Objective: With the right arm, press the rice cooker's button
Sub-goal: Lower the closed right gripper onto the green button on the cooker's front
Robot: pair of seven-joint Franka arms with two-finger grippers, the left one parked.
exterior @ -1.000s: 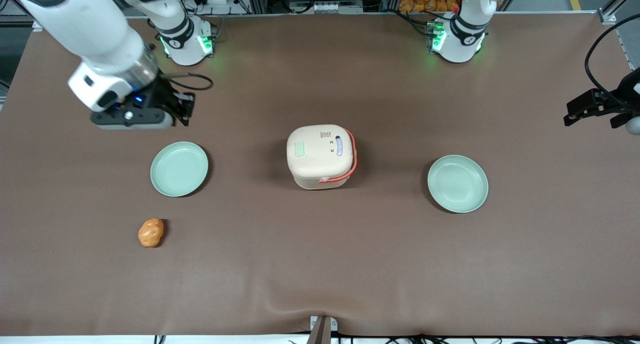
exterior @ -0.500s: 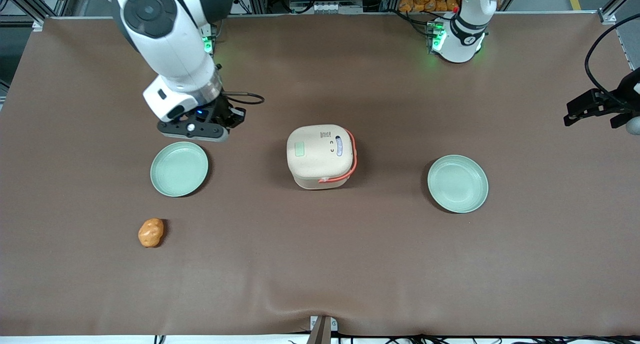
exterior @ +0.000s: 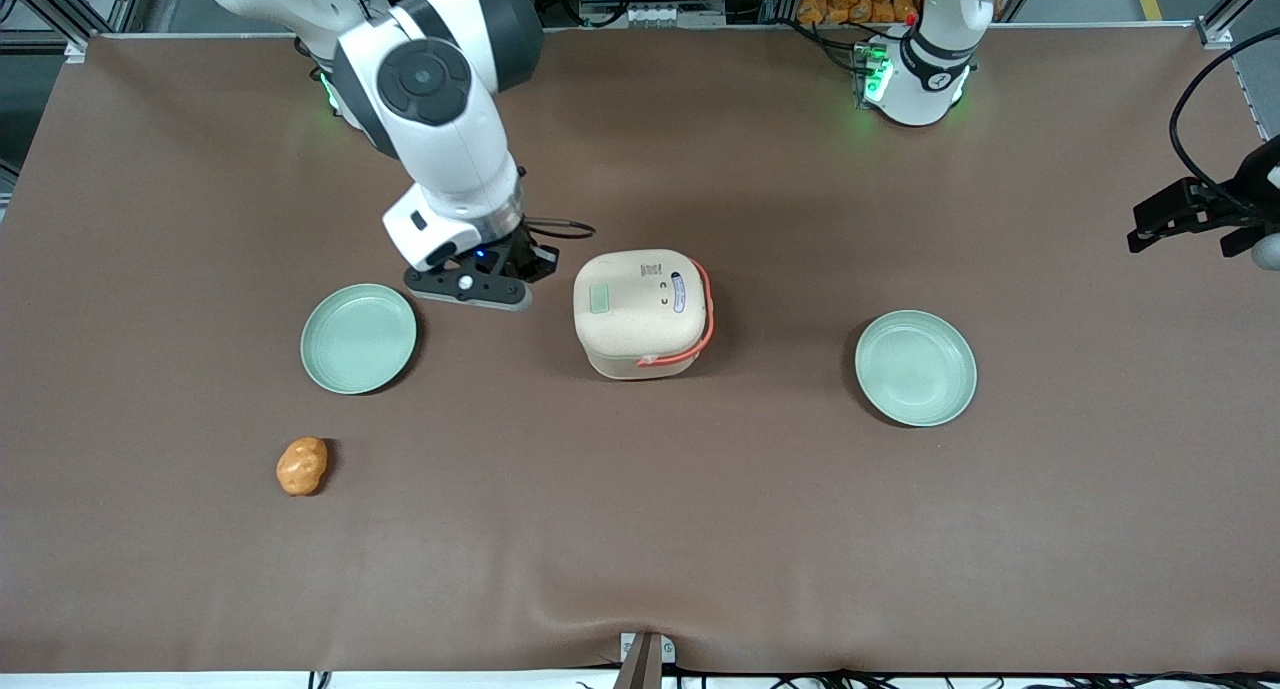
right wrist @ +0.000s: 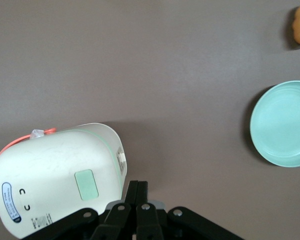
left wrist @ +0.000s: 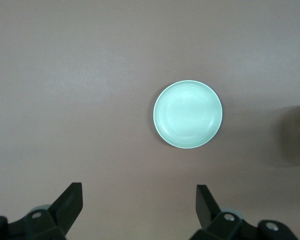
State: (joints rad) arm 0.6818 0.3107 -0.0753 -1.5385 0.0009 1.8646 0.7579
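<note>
The cream rice cooker with its coral-orange handle stands mid-table, lid closed. The pale green button is on its lid, on the side toward the working arm. The right arm's black gripper hovers beside the cooker, between it and a green plate, toward the working arm's end. In the right wrist view the gripper has its fingers pressed together and empty, just off the cooker's edge, close to the button.
A pale green plate lies toward the working arm's end, with an orange lump of food nearer the front camera. Another pale green plate lies toward the parked arm's end; it also shows in the left wrist view.
The right arm has swung from the working arm's end of the table toward the cooker; its gripper now hovers just beside the cooker. Nothing else has moved.
</note>
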